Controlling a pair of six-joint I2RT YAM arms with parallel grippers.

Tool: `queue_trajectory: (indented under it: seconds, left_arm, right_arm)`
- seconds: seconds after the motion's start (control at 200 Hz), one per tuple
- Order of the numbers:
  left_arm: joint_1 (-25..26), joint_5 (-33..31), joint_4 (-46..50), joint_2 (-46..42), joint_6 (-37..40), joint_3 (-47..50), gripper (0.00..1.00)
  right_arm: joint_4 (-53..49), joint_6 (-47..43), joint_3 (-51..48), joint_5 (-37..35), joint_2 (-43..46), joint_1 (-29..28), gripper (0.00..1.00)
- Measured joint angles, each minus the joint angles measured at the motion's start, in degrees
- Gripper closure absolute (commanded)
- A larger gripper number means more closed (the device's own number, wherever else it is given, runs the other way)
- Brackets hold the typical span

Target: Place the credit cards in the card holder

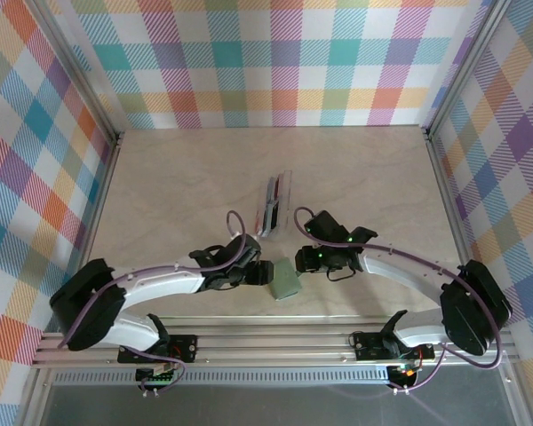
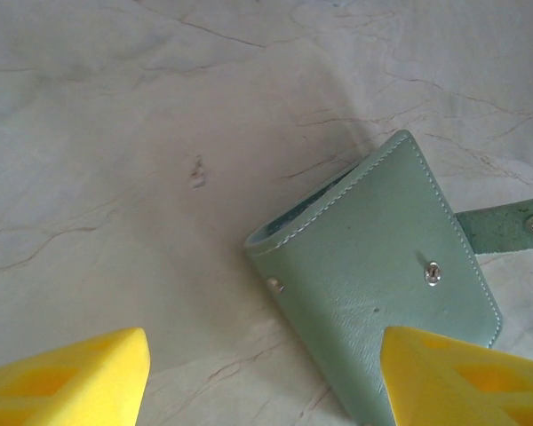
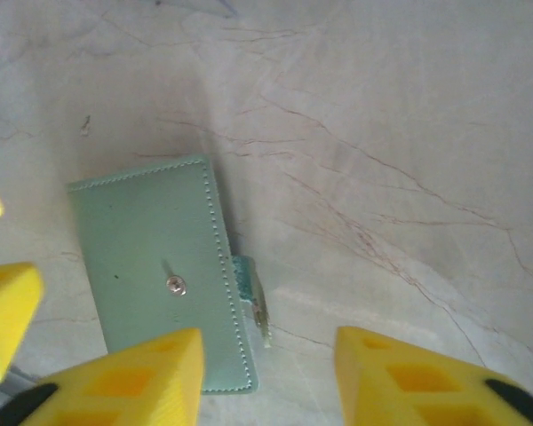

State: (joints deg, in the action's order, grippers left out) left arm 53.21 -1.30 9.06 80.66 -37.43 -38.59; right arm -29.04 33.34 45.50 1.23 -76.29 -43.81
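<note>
From above, the credit cards (image 1: pixel 268 211) are too small for you to count. In the left wrist view the strap (image 2: pixel 505 227) of the card holder (image 2: pixel 373 266) is cut off, and the left gripper (image 2: pixel 265 382) hides its near corner.

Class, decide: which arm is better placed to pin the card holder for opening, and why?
Probably left: the left tool, open, straddles the folded edge of the card holder, one finger over its face. The right tool sits off its strap side.

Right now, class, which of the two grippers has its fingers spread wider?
The left gripper: its fingers stand far apart by the card holder; those of the right gripper leave a narrower gap.
</note>
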Motion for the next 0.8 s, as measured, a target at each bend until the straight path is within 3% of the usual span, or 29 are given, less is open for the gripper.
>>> queue_trajectory:
  seconds: [0.505, 0.57, 0.67, 0.8]
  left_arm:
    - [1.14, 0.2, -0.46, 7.8, 1.73, -3.34, 0.38]
    - [1.14, 0.17, -0.46, 7.87, 1.95, -3.34, 0.38]
    - [1.14, 0.15, -0.46, 7.89, 1.99, -3.34, 0.38]
    - [1.14, 0.15, -0.46, 7.91, 2.01, -3.34, 0.39]
  right_arm:
    - [3.34, -0.9, -0.94, 5.51, -3.17, 0.79, 0.83]
    - [3.37, -0.87, -0.94, 5.51, -3.17, 0.9, 0.82]
    - [3.3, -0.9, -0.94, 5.22, -3.17, 1.07, 0.71]
    - [2.89, -1.07, -0.94, 4.13, -3.17, 1.11, 0.69]
